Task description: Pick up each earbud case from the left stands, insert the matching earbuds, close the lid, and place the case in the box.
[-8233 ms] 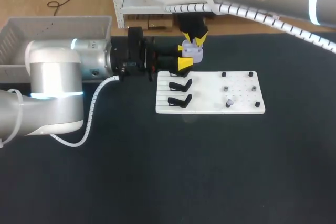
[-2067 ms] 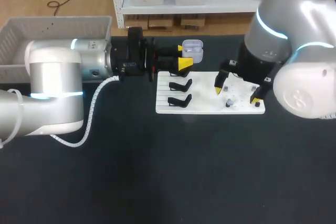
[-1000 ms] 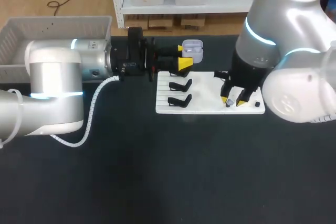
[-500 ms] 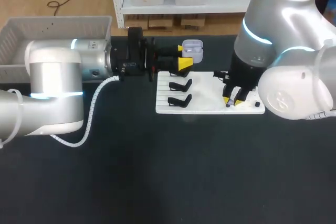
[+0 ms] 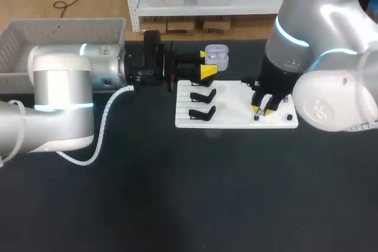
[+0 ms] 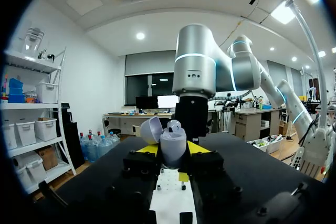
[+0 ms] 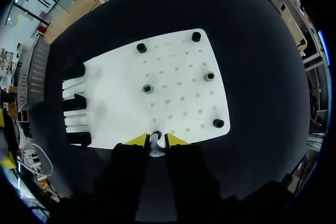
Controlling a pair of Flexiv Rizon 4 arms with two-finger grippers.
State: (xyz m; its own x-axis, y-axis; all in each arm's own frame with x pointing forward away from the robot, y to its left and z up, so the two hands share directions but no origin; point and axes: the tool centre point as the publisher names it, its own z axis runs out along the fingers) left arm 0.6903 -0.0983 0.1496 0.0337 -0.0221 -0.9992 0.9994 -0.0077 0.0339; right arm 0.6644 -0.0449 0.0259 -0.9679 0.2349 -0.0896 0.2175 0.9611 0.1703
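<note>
Case (image 5: 217, 55): one, lid open, clamped by body sides in left gripper (image 5: 208, 63), just off board's (image 5: 236, 121) far-left corner. Likely light, hard, slick plastic; hold body, keep lid free. Stands (image 5: 203, 95): three visible, empty. Earbuds, two by look: seated earbud (image 6: 174, 125) in case; free earbud (image 7: 155, 149) at board's near-right edge, right gripper (image 7: 156, 141) fingers nipped onto it. Tiny, slippery, droppable; gentle side pinch. Pegs (image 7: 209, 76): five bare.

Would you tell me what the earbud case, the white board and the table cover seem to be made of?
Earbud case: smooth pale plastic, slight sheen. White board: rigid matte plastic, probably, with rows of holes. Table cover: dark matte fabric or mat, no glare.
</note>
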